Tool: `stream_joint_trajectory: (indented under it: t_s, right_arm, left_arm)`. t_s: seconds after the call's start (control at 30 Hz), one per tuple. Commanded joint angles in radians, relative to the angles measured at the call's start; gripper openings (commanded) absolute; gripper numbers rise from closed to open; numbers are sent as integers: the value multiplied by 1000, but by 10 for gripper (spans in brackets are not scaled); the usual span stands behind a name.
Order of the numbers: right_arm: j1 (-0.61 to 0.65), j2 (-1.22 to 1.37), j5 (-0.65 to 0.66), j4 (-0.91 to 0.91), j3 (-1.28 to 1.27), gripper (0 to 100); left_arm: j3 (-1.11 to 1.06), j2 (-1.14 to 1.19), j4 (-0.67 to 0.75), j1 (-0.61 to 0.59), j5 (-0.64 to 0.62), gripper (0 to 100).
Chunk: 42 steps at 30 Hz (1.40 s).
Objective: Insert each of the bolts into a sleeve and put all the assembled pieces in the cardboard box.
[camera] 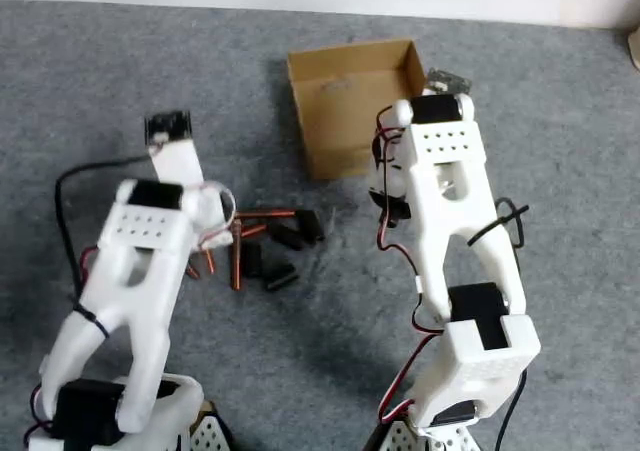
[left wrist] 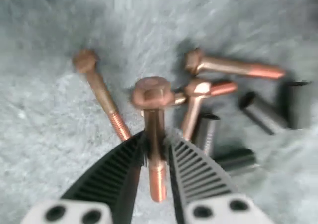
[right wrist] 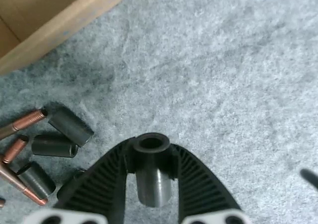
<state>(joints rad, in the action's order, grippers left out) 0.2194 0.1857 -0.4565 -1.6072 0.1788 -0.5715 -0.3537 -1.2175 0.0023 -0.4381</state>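
The grey carpeted table [camera: 560, 91] carries the whole job. The left arm [camera: 140, 261] comes in from 7 o'clock and the right arm [camera: 460, 201] from 5 o'clock. The cardboard box [camera: 350, 111] sits open at 12 o'clock, just beyond the right arm's wrist.

The right gripper [right wrist: 150, 154] is clamped on a black sleeve [right wrist: 151, 177], whose open bore faces up toward the wrist. The left gripper [left wrist: 156, 142] is clamped on the shank of a copper bolt [left wrist: 154, 119]. The bolt's hex head points up toward the wrist and its threaded end sticks out below the jaws.

The loose sleeves [camera: 285, 236] lie in a cluster at the table's centre, at 7 o'clock from the box. The loose bolts [camera: 237, 256] lie touching them on the 9 o'clock side.

Each arm has its part, so the picking looks done and the step in hand is the mating of this pair. With so many pieces lying loose, the task seems to be early.

The next move calls for bringing the two grippers together over open carpet and lining the bolt's axis up with the sleeve's bore. As I judge it, the threaded tip is well exposed in this grip, so the left wrist may not need to turn to present it. Once the bolt is seated, one gripper must let go while the other carries the piece toward 12 o'clock.
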Motion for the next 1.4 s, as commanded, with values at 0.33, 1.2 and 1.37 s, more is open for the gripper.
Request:
stream_joint_trajectory:
  t_s: [0.33, 1.2, 1.37]
  right_arm:
    - [-13, -67, 11, 4, 7, 4]
    - [-8, -1004, 12, 369, -774, 4]
    - [-8, -1322, 12, 486, -1029, 4]
  left_arm:
    - [260, -33, -236, 16, 112, 5]
    - [-349, -1288, -230, 36, 423, 5]
    - [-441, -1486, -183, 35, 499, 5]
